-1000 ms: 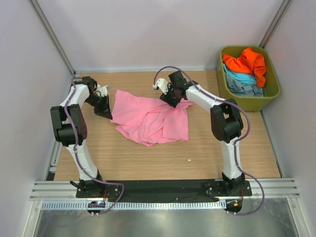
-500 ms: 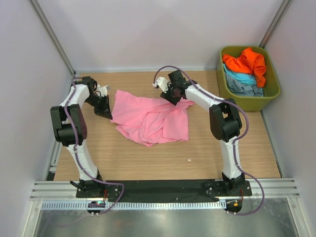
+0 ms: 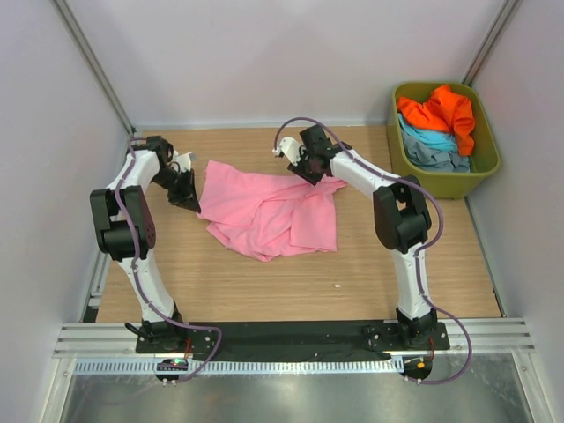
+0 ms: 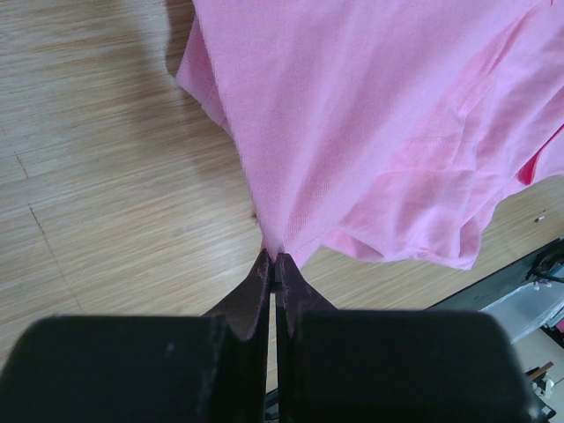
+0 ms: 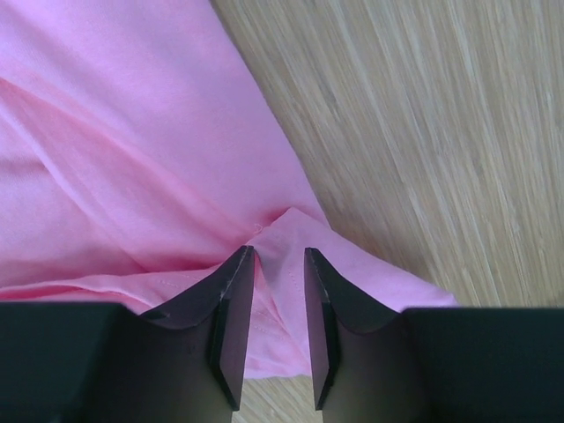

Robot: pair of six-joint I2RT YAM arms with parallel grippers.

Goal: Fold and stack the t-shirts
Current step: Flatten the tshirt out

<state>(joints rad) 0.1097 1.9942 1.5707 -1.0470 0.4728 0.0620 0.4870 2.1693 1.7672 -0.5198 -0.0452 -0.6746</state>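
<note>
Nearest to me, the black base rail (image 3: 291,336) carries both arms at the near edge of the wooden table (image 3: 264,282). A little farther, the pink t-shirt (image 3: 269,211) lies crumpled on the wood between the two grippers. It is not folded, and several layers lie over each other.

The left gripper (image 4: 274,257) is clenched on the shirt. Its two dark fingers meet at the tips, and a small corner of the pink hem is pinched there. The rest of the cloth spreads away ahead of it and to its right, and bare wood shows on its left.

The right gripper (image 5: 279,256) points down on the far right corner of the same shirt. Its fingers (image 5: 231,300) stand a little apart, with a low raised fold of pink fabric between them, and I do not see them pressed on it. Just beyond its tips the cloth ends and wood begins. From above, the right arm hides part of this edge of the shirt.

Well apart from the right gripper, farther back and to its right, the olive-green tub (image 3: 490,152) stands in the corner by the wall. In it the orange t-shirt (image 3: 441,110) lies on top, with the light blue t-shirt (image 3: 430,138) under it and the grey-blue t-shirt (image 3: 438,158) at the near side.
</note>
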